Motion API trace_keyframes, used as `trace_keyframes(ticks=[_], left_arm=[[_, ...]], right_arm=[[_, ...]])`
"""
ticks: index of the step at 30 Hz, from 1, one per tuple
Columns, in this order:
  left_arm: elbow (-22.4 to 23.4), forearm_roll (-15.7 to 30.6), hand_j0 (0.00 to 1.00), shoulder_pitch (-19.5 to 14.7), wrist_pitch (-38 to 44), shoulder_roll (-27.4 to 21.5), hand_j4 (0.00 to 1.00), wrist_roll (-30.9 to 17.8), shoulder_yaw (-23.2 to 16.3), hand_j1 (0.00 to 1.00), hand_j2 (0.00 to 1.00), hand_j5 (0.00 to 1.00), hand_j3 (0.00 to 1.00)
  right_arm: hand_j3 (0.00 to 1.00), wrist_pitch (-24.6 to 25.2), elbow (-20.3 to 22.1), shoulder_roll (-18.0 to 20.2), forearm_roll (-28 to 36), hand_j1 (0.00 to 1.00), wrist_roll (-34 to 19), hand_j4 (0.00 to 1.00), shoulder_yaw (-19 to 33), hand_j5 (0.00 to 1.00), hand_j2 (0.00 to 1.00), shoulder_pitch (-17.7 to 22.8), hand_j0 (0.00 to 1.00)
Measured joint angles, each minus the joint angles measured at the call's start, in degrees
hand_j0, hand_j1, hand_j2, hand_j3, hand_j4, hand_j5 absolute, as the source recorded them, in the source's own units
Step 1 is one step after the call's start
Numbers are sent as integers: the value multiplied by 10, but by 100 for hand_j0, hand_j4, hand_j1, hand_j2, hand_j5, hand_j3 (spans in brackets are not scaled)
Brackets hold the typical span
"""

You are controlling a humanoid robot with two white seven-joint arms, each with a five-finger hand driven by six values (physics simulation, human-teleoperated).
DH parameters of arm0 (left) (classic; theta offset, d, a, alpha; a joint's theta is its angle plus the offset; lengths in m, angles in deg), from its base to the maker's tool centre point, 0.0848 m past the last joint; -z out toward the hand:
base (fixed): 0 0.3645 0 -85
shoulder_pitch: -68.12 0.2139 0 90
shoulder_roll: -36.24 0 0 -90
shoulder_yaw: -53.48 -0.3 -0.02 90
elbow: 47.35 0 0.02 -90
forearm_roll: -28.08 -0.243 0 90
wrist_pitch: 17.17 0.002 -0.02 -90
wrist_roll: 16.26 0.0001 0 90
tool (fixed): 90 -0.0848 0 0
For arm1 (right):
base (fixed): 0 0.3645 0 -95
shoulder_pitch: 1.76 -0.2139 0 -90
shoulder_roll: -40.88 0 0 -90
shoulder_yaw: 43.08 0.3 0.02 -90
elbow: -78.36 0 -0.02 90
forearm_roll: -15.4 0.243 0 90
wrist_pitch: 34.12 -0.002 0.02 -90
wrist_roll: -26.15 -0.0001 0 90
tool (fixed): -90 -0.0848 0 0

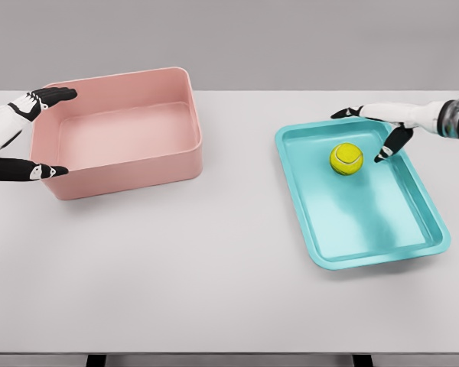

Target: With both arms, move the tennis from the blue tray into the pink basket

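Observation:
A yellow-green tennis ball [346, 158] lies in the far part of the blue tray [344, 256] on the right of the table. My right hand [371, 128] hovers over the tray's far edge, fingers spread, just right of and behind the ball, not touching it. The pink basket [130, 164] stands at the far left with nothing in it. My left hand [34, 134] is at the basket's left end, its fingers by the far corner and its thumb by the near corner, open around that wall.
The white table [176, 267] runs wide between basket and tray and toward the front edge. A grey wall is behind.

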Motion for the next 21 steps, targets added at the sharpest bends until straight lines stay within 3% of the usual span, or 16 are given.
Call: trace_keyframes(ticks=[7,16,21], left_arm=[[0,1,100,0,0,0,100,0,0,100,100,100,100],[0,2,100,1,0,-1,100,0,0,100,100,100,100],[-4,29,100,26,0,-16,100,1,-1,100,100,100,100]], right_arm=[[100,-38,4,6,1,100,0,100,-1,100,100,6,100],[100,-47,25,9,3,100,0,100,-25,100,100,12,100],[100,-43,17,5,4,100,0,100,-29,100,100,12,100]])
